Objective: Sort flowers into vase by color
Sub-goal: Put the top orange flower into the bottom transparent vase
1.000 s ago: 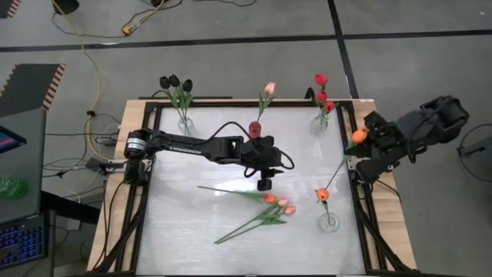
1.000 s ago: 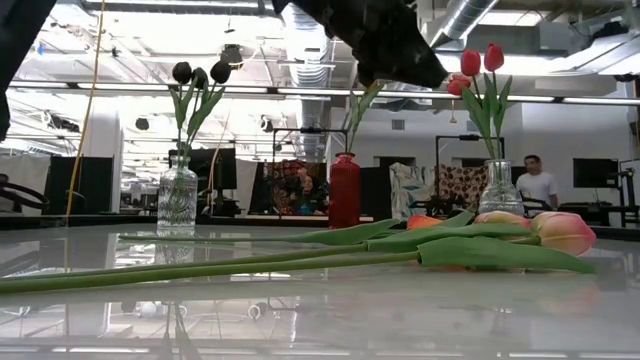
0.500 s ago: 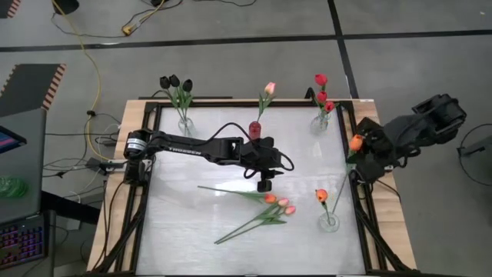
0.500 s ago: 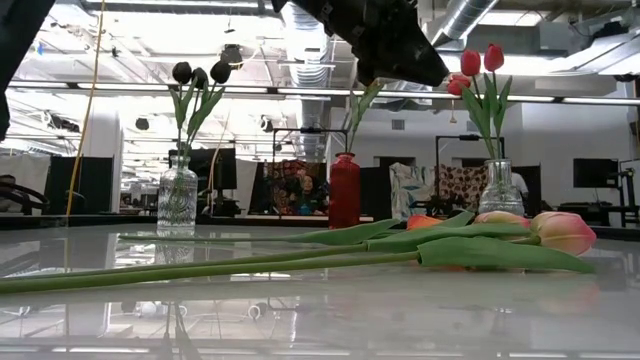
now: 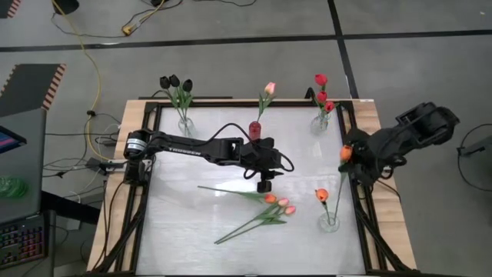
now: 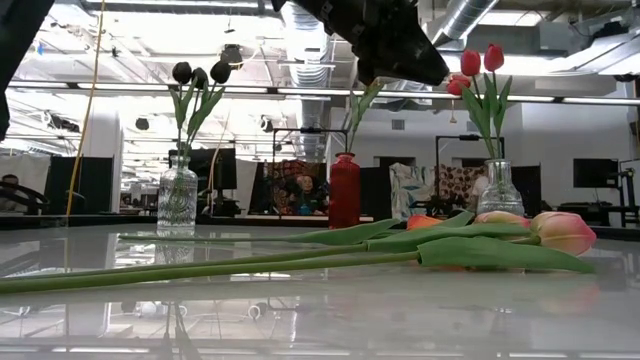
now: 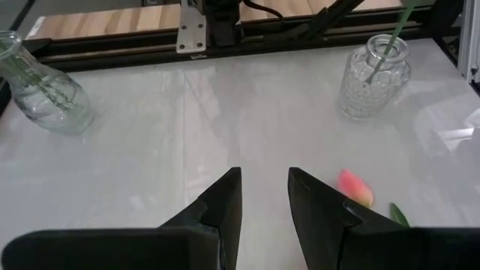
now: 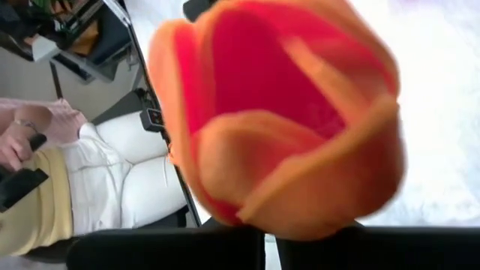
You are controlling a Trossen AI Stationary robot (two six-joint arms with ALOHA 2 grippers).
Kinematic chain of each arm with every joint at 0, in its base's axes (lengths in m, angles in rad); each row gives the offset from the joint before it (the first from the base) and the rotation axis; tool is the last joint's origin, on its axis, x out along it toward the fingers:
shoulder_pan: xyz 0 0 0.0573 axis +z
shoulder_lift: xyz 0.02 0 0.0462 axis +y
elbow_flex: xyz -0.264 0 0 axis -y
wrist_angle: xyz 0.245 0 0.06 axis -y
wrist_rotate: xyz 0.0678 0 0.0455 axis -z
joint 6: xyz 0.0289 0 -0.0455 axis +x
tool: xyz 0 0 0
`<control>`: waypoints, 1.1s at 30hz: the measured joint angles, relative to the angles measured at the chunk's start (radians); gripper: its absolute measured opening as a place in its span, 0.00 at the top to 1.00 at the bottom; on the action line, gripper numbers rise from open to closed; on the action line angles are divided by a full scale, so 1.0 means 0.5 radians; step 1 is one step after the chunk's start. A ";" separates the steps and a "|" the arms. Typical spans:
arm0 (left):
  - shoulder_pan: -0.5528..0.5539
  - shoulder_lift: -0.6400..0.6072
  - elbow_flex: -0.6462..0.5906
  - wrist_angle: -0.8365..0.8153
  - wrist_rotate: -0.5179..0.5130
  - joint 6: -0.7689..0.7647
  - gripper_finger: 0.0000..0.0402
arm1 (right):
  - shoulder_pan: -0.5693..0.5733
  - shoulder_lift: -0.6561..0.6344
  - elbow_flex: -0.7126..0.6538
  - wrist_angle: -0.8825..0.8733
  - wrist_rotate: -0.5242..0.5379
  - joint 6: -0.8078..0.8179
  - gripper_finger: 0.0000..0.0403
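Observation:
My right gripper (image 5: 350, 156) hangs over the table's right edge, shut on an orange tulip whose head (image 8: 277, 112) fills the right wrist view. Its thin stem (image 5: 339, 192) runs down toward the clear vase (image 5: 328, 223) at the near right, which holds another orange tulip (image 5: 321, 195). My left gripper (image 7: 265, 202) stands open over the table's middle, with nothing between its fingers. Three loose tulips (image 5: 280, 204), orange and pink, lie flat on the table just to the near side of it. My right gripper holds the orange tulip close under its head (image 8: 262, 221). The head bulges out over the shut fingers (image 8: 165, 251) and hides the exact place of contact. The gripper slants down from the table's right side. The flower is lifted, its stem trailing below toward the near right vase.
Along the far edge stand a clear vase with black tulips (image 5: 178, 85), a red vase (image 5: 255, 128) with a pink tulip and a clear vase with red tulips (image 5: 322, 96). A dark frame rail (image 5: 355, 192) borders the table. A seated person (image 8: 45, 172) shows beyond the table.
My right gripper has come toward the table's left and near edges, in over the right rail, and has tipped further down. The orange tulip has gone with it, and its stem now stands steeper toward the near right vase.

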 joint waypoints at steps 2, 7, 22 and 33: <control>0.000 0.000 0.000 -0.001 0.000 0.000 0.76 | 0.047 0.014 0.000 -0.001 0.001 0.000 0.91; 0.001 0.000 0.000 -0.004 0.000 0.000 0.76 | 0.222 0.054 0.000 0.000 0.138 0.041 0.91; -0.002 0.000 0.000 -0.006 0.014 -0.002 0.76 | 0.783 0.136 -0.026 -0.002 0.646 0.322 0.91; -0.002 0.000 0.000 -0.006 0.015 -0.023 0.76 | 1.021 0.277 -0.025 0.001 0.785 0.399 0.91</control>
